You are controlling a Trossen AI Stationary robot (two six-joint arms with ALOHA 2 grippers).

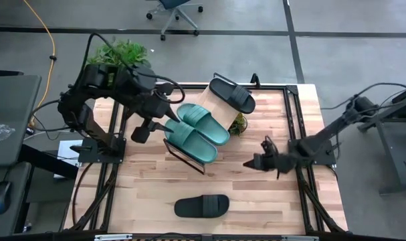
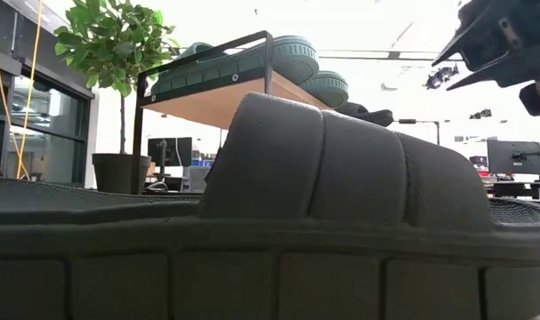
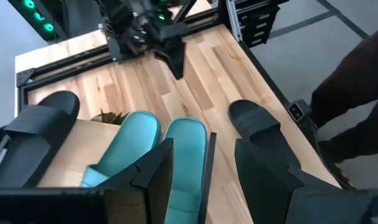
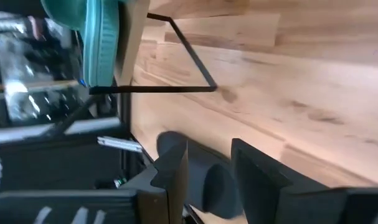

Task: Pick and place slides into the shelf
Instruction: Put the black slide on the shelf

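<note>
While three wait on the shelf (image 1: 204,100): one black slide (image 1: 201,206) lies alone on the desk (image 1: 142,181), long side across.
Nearer arm: right tool (image 1: 258,162), partly open, empty.
Left tool (image 1: 144,129): open, empty, by shelf.

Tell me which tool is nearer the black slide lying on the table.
Right. The right tool hangs just past the black slide, toward the table's right side. The left tool is farther off, beside the shelf holding the teal pair.
</note>
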